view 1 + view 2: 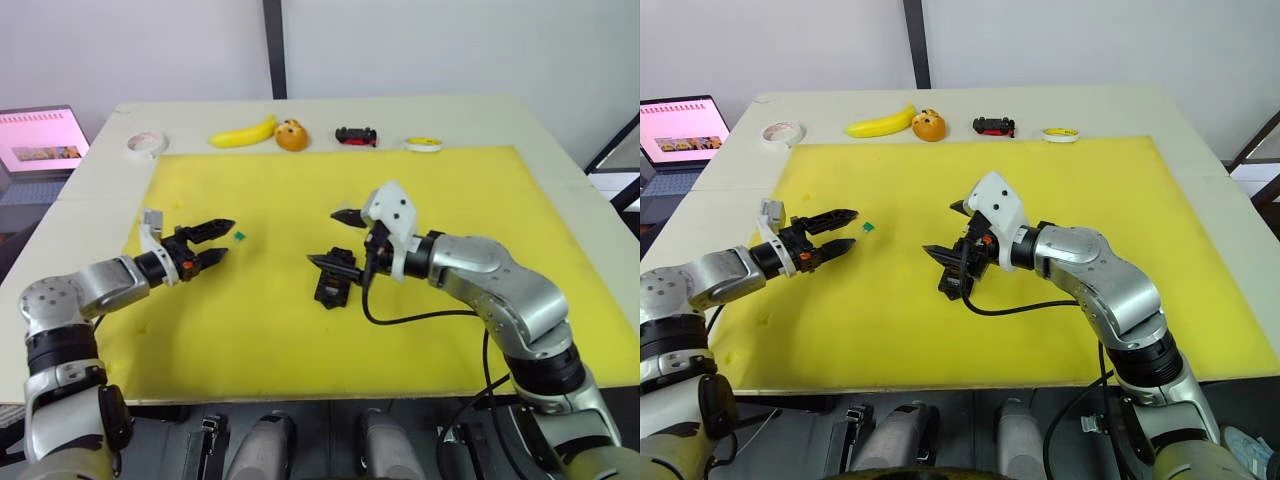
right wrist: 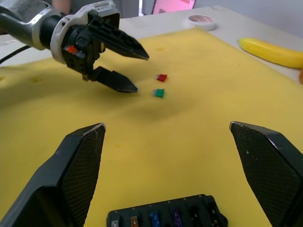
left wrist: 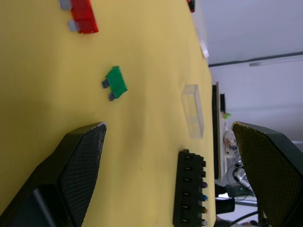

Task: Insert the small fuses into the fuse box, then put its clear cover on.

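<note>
The black fuse box (image 1: 333, 285) lies on the yellow mat (image 1: 300, 340), with brown, blue and purple fuses in its slots (image 2: 154, 220). My right gripper (image 1: 322, 237) hovers open just above and behind it, holding nothing. A loose green fuse (image 1: 240, 237) lies on the mat just beyond the tips of my open, empty left gripper (image 1: 225, 240). In the left wrist view a red fuse (image 3: 84, 16) lies beside the green fuse (image 3: 115, 82). The clear cover (image 3: 193, 110) rests on the mat near the fuse box (image 3: 189, 189).
Along the table's far edge lie a tape roll (image 1: 146, 144), a banana (image 1: 243, 133), an orange toy (image 1: 291, 135), a small black-and-red toy car (image 1: 356, 135) and a yellow-white tape (image 1: 424, 144). A laptop (image 1: 40, 140) stands off the table's left.
</note>
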{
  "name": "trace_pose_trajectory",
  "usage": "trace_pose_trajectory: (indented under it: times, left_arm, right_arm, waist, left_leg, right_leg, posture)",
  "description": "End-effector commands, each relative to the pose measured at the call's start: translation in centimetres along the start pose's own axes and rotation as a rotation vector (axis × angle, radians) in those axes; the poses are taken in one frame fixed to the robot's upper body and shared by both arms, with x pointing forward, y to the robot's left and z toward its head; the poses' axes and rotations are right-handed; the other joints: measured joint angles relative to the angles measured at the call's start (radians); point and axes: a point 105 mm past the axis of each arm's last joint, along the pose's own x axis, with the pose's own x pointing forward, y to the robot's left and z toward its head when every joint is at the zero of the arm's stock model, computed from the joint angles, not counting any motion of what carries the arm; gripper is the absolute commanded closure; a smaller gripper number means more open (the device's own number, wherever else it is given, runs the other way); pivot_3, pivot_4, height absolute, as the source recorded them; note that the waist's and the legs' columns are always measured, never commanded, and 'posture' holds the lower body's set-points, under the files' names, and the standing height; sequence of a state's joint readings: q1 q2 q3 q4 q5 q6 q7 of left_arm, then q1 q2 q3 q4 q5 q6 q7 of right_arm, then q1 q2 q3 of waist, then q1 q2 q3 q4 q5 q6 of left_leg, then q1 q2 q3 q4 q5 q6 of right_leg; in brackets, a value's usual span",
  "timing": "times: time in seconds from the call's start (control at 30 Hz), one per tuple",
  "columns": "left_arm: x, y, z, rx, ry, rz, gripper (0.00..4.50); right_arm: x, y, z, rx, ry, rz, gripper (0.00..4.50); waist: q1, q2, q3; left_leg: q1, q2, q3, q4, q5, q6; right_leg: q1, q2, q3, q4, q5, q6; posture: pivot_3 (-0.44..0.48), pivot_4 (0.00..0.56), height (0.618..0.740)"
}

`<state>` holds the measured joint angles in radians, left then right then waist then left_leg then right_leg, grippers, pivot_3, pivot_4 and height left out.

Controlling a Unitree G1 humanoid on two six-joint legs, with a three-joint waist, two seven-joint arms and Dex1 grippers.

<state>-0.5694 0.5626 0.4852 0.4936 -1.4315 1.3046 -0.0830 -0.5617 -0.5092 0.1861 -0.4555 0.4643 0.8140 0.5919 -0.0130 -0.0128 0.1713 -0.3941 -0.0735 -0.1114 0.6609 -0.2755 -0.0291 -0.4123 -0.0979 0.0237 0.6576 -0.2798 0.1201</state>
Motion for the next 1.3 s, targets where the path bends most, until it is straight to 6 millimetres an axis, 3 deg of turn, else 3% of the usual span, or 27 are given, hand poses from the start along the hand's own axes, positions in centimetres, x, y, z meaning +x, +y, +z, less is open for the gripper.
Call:
trace_pose_trajectory:
  times: [0.03, 0.53, 1.1, 1.2, 1.23, 1.3]
  left_arm:
    - [0.4, -0.6, 0.8, 0.014, -0.025, -0.013, 0.0]
    - [3.0, 0.2, 1.0, -0.017, -0.082, 0.015, 0.0]
    - [3.9, 1.6, 0.6, -0.059, -0.095, 0.05, 0.0]
    - [3.9, 1.8, 0.3, -0.055, -0.08, 0.053, 0.83]
    - [3.9, 1.9, 0.2, -0.051, -0.072, 0.055, 1.31]
    - [3.9, 2.2, 0.0, -0.046, -0.06, 0.065, 1.31]
  right_arm:
    - [-0.1, -0.4, 1.3, -0.037, -0.049, -0.035, 0.03]
    - [-0.7, -0.8, 1.0, -0.027, -0.046, -0.088, 0.03]
    - [-1.3, -1.0, 0.6, -0.042, -0.016, -0.095, 0.03]
    - [-1.4, -1.1, 0.6, -0.043, -0.015, -0.096, 0.0]
    - [-1.4, -1.1, 0.6, -0.043, -0.016, -0.096, 0.0]
    - [-1.4, -1.0, 0.6, -0.042, -0.014, -0.094, 0.0]
  waist:
    - [0.0, 0.0, 0.0]
    - [0.005, 0.0, 0.0]
    - [0.006, 0.0, -0.001]
    - [0.006, 0.0, -0.001]
    - [0.005, 0.0, -0.001]
    - [0.005, 0.0, -0.001]
  left_leg:
    - [0.0, 0.0, 0.0, 0.0, 0.0, 0.0]
    - [0.0, 0.0, 0.0, 0.0, 0.0, 0.0]
    - [0.002, -0.001, -0.001, 0.0, -0.001, 0.002]
    - [0.002, -0.001, -0.001, 0.0, -0.001, 0.003]
    - [0.002, -0.001, -0.001, 0.0, -0.001, 0.003]
    - [0.002, -0.001, -0.001, 0.0, -0.001, 0.003]
  right_leg:
    - [0.0, 0.0, 0.0, 0.0, 0.0, 0.0]
    - [0.001, 0.0, 0.0, 0.0, 0.0, 0.0]
    - [0.003, 0.0, -0.001, 0.0, 0.0, 0.0]
    - [0.003, 0.0, -0.001, 0.0, 0.0, 0.0]
    - [0.003, 0.0, -0.001, 0.0, 0.0, 0.0]
    - [0.003, 0.0, -0.001, 0.0, 0.0, 0.0]
  posture:
    - [0.0, 0.15, 0.74]
    - [0.0, 0.15, 0.74]
    - [0.0, 0.15, 0.74]
    - [0.0, 0.15, 0.74]
    - [0.0, 0.15, 0.74]
    - [0.0, 0.15, 0.74]
